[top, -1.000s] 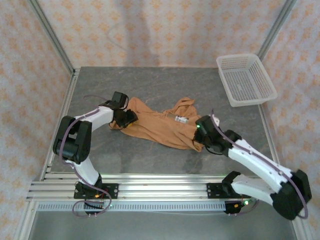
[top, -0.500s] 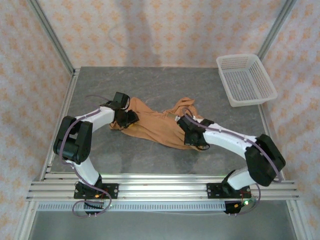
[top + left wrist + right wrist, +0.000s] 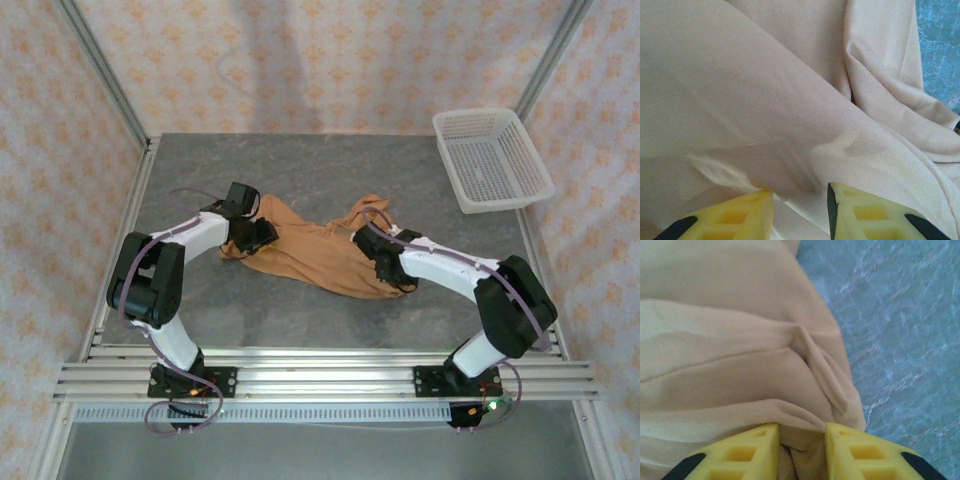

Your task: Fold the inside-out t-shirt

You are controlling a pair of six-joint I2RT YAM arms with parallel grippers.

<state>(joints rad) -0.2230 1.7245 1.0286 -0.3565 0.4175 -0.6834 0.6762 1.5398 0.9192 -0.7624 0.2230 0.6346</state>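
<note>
The inside-out t-shirt (image 3: pixel 315 255) lies crumpled in a long tan band across the middle of the table. My left gripper (image 3: pixel 258 236) sits on its left end. In the left wrist view a taut fold of the t-shirt (image 3: pixel 790 100) runs between the yellow fingers (image 3: pixel 865 215), and the left gripper (image 3: pixel 800 192) is part open around it. My right gripper (image 3: pixel 378 258) rests on the shirt's right part. In the right wrist view the right gripper (image 3: pixel 801 432) stands open, with a shaded hem of the t-shirt (image 3: pixel 740 365) lying loose between its fingers (image 3: pixel 855 452).
A white plastic basket (image 3: pixel 490 160) stands at the back right corner. Grey table surface (image 3: pixel 330 170) lies bare behind the shirt and shows to the right of the cloth edge (image 3: pixel 900 340). Metal frame posts rise at the back corners.
My right gripper swung left from the shirt's right edge onto its right-middle part, covering the white label, and its jaws have parted. The left arm has not moved.
</note>
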